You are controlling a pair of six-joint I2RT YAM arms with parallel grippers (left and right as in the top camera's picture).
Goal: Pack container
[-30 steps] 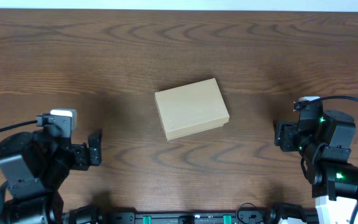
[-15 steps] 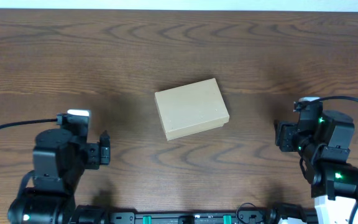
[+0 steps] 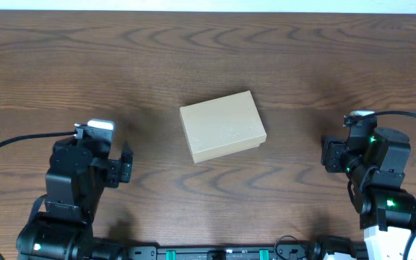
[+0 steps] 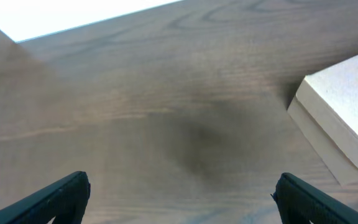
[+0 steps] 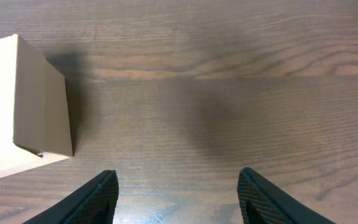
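Note:
The container (image 3: 223,126) is a plain tan cardboard box with its lid closed, lying flat at the middle of the wooden table. It shows at the right edge of the left wrist view (image 4: 347,118) and at the left edge of the right wrist view (image 5: 17,106). My left gripper (image 3: 126,167) sits to the box's left, apart from it, jaws wide open over bare wood (image 4: 179,190). To the right of the box my right gripper (image 3: 326,155) is open too, nothing between its fingers (image 5: 178,186).
The dark wooden table (image 3: 208,58) spreads around the box. Its far edge meets a white strip at the top. Black cables trail from both arms near the front corners.
My left arm has swung forward and to the right, toward the box. The right gripper's jaws have narrowed slightly; the right arm stays in place. The box has not moved.

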